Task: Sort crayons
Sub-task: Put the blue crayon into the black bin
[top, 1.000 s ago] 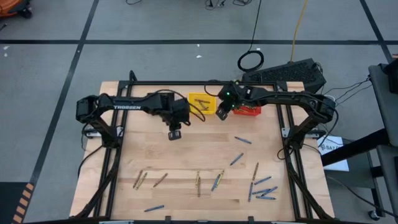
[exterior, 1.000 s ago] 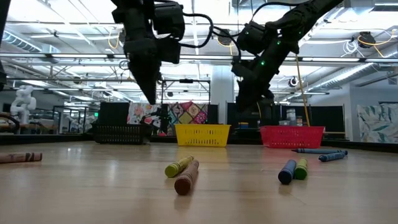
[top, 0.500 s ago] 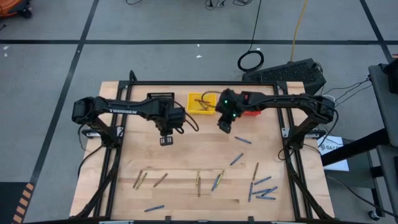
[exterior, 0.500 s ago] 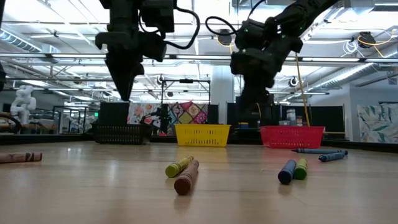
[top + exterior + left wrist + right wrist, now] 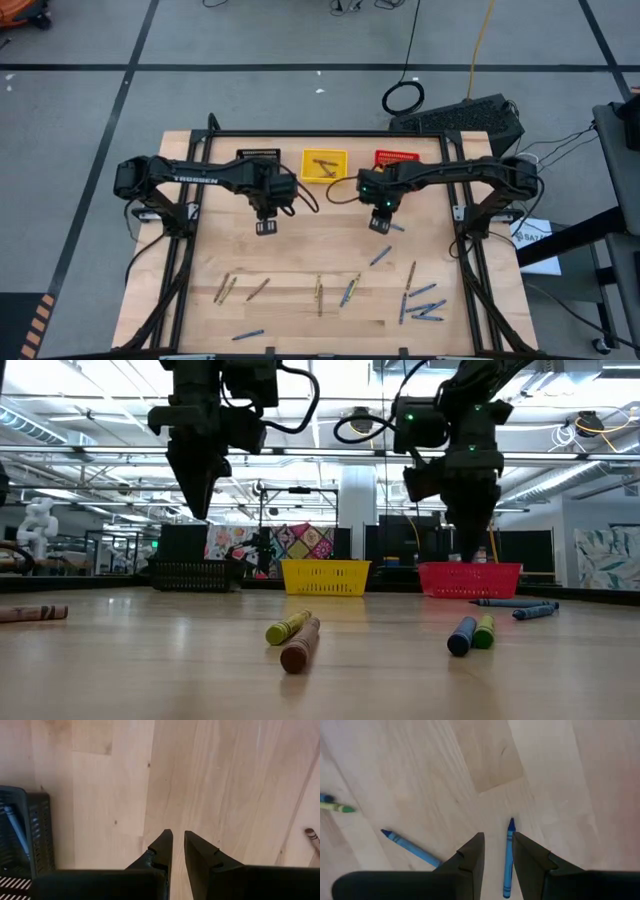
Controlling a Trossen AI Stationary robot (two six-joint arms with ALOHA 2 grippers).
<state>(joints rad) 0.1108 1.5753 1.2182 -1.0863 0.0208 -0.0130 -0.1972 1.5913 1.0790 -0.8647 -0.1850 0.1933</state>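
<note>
Several crayons lie flat on the near half of the table, blue ones (image 5: 380, 257) and olive or tan ones (image 5: 319, 295). My right gripper (image 5: 380, 222) hangs open above one blue crayon (image 5: 508, 857), which shows on the wood between its fingers. In the low view the right gripper (image 5: 470, 552) is well clear of the table. My left gripper (image 5: 265, 227) is empty, with a narrow gap between its fingers (image 5: 177, 836). It hangs above bare wood, on the near side of the black basket (image 5: 258, 160).
The black basket, a yellow basket (image 5: 325, 165) and a red basket (image 5: 398, 160) stand in a row at the far edge. A blue crayon (image 5: 15, 825) lies in the black basket. More crayons lie near the front edge (image 5: 425, 305), and there is bare wood between the grippers.
My right gripper has left the yellow and red baskets and gone toward the table's near and right edges, coming down over a blue crayon. My left gripper has gone a little toward the table's left and near edges.
</note>
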